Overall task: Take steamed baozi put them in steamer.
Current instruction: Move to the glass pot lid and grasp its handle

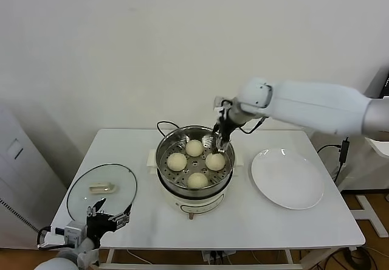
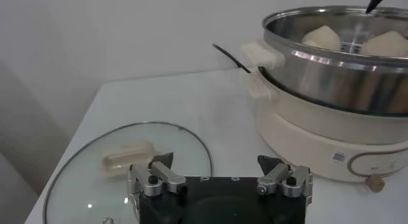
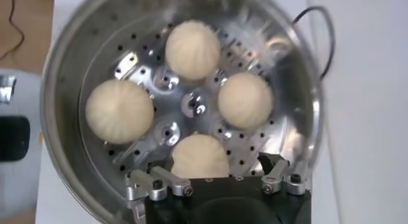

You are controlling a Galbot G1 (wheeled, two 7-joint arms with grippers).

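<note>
The steamer [image 1: 161, 163] stands mid-table, a shiny perforated steel basket on a white pot base. Several cream-white steamed baozi lie in it, among them one at the back [image 1: 194, 148], one on the left [image 1: 177, 161] and one at the front [image 1: 197, 180]. My right gripper [image 1: 220, 141] hangs over the basket's back right part, open and holding nothing. In the right wrist view a baozi [image 3: 199, 156] lies below my right gripper [image 3: 215, 164], between its spread fingers. My left gripper [image 1: 109, 215] waits open at the table's front left, and the left wrist view shows it [image 2: 215, 161] empty.
A round glass lid [image 1: 100, 191] with a cream handle lies flat at the front left, just ahead of the left gripper. A flat white plate [image 1: 287, 177] sits right of the steamer. A black cord [image 1: 167, 125] loops behind the pot.
</note>
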